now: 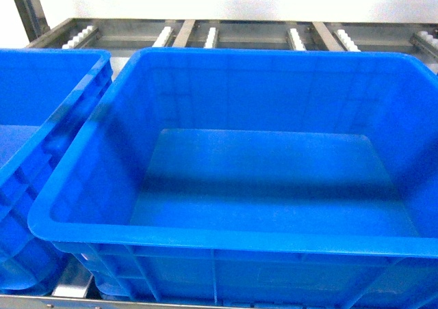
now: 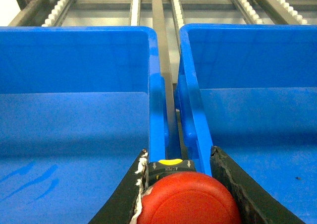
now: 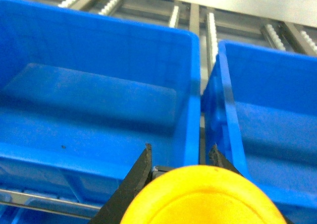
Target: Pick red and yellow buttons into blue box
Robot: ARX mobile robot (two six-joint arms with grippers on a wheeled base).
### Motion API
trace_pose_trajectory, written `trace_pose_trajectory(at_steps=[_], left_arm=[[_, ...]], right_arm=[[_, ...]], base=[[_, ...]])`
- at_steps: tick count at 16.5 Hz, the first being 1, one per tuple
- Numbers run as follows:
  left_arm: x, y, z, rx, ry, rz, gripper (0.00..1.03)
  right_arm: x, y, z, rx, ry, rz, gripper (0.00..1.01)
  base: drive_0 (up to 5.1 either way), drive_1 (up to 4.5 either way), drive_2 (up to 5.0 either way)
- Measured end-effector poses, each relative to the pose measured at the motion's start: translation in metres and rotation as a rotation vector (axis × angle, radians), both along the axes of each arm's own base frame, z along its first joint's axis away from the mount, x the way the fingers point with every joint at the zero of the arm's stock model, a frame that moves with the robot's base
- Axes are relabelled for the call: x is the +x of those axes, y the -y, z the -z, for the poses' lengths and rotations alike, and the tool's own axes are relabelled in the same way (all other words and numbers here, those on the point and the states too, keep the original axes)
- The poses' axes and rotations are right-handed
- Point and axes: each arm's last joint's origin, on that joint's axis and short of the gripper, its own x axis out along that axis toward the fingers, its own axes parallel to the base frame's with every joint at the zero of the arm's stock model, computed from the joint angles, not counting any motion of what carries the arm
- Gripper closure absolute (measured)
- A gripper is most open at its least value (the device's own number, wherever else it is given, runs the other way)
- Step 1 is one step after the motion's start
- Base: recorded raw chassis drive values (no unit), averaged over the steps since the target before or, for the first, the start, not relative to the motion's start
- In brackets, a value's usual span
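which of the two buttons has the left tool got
The red button: it sits clamped in the left tool, its red cap at the bottom of the left wrist view. The yellow button is in the right tool instead.

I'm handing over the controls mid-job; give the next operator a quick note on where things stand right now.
Left gripper: shut on the red button, in front of two blue crates.
Right gripper: shut on the yellow button, also in front of the crates.
Blue box: nothing shows inside it in the head view.
Done: both buttons picked.
Left: carry each over the box and release.
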Motion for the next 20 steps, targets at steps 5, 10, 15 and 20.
trace_pose_trajectory(at_steps=[5,10,15,20], left_arm=[[0.0,0.0,0.0,0.0,0.0,0.0,0.72],[0.0,0.0,0.0,0.0,0.0,0.0,0.72],[0.0,0.0,0.0,0.0,0.0,0.0,0.72],[0.0,0.0,0.0,0.0,0.0,0.0,0.72]], right_arm=[[0.061,-0.046,-0.016,-0.003,-0.033,-0.211,0.73],[0.163,-0.088,-0.003,-0.084,-0.156,-0.288,0.73],[0.23,-0.114,0.05,-0.224,-0.433,-0.378,0.73],[0.23,-0.11,0.055,-0.2,-0.42,-0.381,0.23]], base=[[0.0,0.0,0.0],[0.0,0.0,0.0],[0.0,0.0,0.0],[0.0,0.0,0.0]])
